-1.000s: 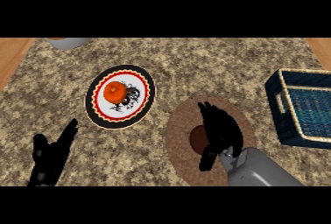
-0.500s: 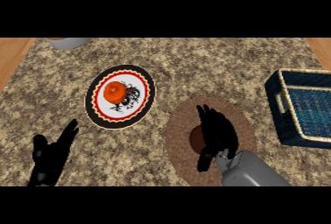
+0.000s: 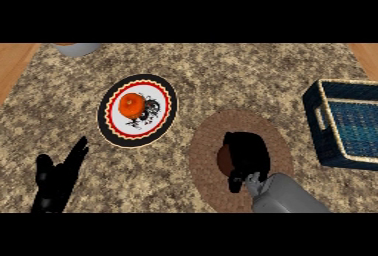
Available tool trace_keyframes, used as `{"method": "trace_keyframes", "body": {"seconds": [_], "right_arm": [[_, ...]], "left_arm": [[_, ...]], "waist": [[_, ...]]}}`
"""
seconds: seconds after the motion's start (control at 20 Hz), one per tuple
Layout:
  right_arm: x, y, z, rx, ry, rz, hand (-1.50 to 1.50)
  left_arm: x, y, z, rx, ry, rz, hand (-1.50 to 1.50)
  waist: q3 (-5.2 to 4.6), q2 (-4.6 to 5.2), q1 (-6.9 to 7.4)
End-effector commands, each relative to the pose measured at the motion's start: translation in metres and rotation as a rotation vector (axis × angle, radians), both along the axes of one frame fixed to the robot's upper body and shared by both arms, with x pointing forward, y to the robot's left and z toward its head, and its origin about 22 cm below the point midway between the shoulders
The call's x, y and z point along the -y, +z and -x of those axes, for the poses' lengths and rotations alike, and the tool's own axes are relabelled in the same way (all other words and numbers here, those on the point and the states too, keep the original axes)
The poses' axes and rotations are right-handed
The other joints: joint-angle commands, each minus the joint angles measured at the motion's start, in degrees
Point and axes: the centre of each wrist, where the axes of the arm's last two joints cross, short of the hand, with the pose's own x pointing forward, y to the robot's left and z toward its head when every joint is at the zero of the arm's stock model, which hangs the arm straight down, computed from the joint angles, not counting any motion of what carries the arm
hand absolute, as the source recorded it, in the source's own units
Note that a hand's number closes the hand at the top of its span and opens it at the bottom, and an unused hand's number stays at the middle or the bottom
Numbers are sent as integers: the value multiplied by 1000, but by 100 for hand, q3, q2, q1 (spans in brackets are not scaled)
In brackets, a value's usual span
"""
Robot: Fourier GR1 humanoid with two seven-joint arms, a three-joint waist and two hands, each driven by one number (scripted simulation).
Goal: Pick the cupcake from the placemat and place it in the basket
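Note:
The cupcake [image 3: 223,159] shows only as a dark brown sliver on the round brown woven placemat [image 3: 277,134], right of the counter's centre. My right hand [image 3: 246,152] lies over it with fingers curled round it, hiding most of it. The dark blue basket [image 3: 317,106] with a tan rim stands at the right edge, apart from the placemat. My left hand [image 3: 57,176] rests open at the lower left, fingers pointing up, away from everything.
A white plate [image 3: 118,131] with a black and red border holds an orange [image 3: 131,105] left of the placemat. A grey object [image 3: 76,48] pokes in at the top left. Wooden edges show at both upper corners of the speckled counter.
My right hand's fingers, straight and stretched over the cupcake before, have curled down round it. The left hand has not moved.

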Motion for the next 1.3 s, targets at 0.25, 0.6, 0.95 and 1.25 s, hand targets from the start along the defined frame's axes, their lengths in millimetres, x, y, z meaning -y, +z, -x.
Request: {"method": "trace_keyframes", "body": {"seconds": [0.25,0.6,0.95,1.25], "right_arm": [[20,16,74,5,125,25,150],[27,49,118,137,118,15,150],[29,124,124,468,-87,-642,150],[56,173,146,720,-152,-734,150]], "left_arm": [[-13,-33,21,-116,47,29,0],[3,-18,11,-118,16,37,0],[-3,-24,22,-115,59,28,0],[-1,-10,15,-113,32,41,0]], "waist": [[-71,14,-179],[-64,31,-100],[-45,23,-252],[-64,3,-178]]}}
